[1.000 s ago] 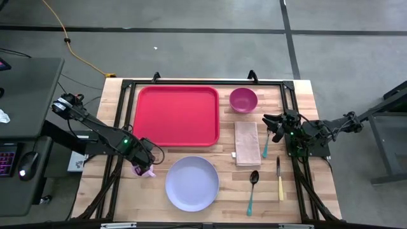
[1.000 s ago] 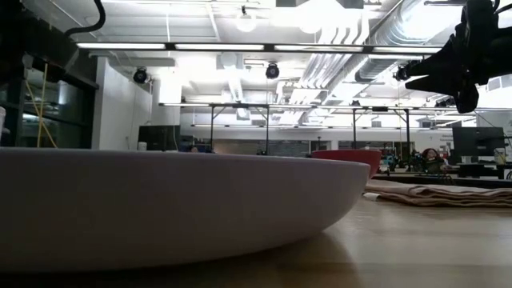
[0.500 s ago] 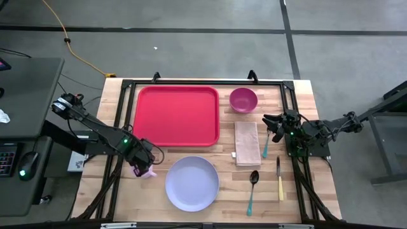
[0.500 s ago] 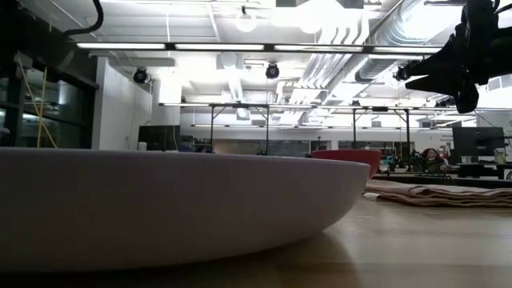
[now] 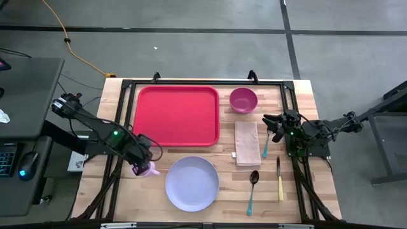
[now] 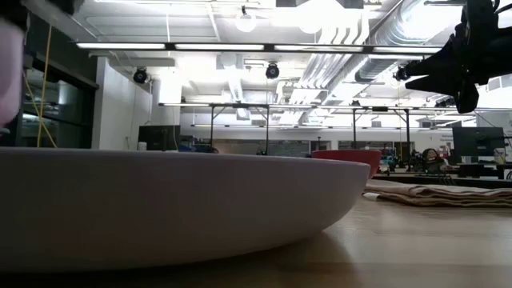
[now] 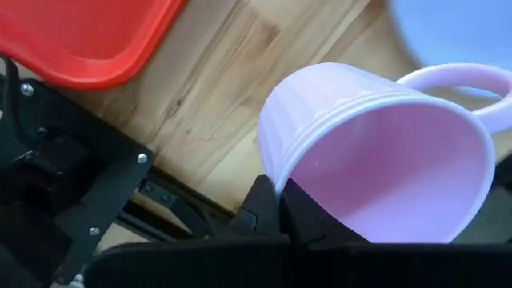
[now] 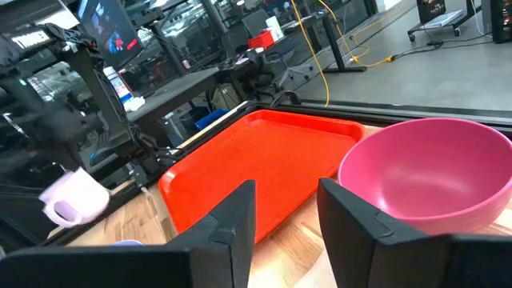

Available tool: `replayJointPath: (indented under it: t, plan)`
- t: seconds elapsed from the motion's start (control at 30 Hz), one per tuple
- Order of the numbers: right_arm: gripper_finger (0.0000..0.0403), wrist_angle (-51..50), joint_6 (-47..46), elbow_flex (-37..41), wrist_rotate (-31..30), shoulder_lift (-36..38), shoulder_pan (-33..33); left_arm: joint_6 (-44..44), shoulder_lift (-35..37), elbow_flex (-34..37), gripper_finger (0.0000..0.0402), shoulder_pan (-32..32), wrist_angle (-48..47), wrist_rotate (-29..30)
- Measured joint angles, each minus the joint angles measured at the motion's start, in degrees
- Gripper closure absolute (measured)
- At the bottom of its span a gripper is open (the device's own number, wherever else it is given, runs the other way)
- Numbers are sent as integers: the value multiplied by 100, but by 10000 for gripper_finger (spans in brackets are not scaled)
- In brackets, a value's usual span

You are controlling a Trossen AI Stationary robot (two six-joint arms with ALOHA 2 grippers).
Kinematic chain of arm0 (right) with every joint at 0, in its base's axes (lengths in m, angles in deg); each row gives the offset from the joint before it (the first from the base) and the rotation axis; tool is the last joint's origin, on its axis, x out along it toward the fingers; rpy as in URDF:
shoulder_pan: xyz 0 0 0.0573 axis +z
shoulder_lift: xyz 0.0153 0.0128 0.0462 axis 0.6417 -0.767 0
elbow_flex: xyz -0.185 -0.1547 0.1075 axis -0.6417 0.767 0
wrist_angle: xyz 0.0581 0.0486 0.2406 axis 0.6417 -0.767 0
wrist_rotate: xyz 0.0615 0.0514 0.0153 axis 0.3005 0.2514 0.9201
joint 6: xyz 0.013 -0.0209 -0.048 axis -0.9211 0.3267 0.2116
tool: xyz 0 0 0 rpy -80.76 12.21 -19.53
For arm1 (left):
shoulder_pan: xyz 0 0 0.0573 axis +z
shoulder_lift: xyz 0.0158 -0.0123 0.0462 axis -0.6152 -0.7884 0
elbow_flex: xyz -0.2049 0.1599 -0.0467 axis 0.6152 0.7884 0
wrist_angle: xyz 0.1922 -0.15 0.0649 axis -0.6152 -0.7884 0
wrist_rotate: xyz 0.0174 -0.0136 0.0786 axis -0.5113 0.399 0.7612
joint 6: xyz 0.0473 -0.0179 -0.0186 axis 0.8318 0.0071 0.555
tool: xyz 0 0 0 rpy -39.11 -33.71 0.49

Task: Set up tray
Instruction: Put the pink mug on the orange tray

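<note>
Near the worktop's (image 5: 121, 191) left edge, a pale pink mug (image 5: 145, 170) is gripped by its rim in the closed jaws of the left gripper (image 5: 141, 166), just beside the lavender plate (image 5: 192, 183). Behind them the red tray (image 5: 177, 115) is seen lying flat. Right gripper (image 5: 269, 124), jaws open, is held to the right of the folded napkin (image 5: 247, 142)
</note>
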Motion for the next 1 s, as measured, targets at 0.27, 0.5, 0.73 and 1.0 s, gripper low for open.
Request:
replayJointPath:
  t: [0.27,0.5,0.73,1.0]
  plan:
    - [290,0,8,0,2,0,0,-556,0,-1060,390,2,-626,461]
    - [290,0,18,0,28,0,0,-994,0,-1315,390,2,-786,479]
    - [290,0,20,-1,30,0,0,-1365,-36,-1317,390,274,-913,677]
    - [290,-2,20,-1,41,0,0,-956,-55,-1317,390,1463,-895,1104]
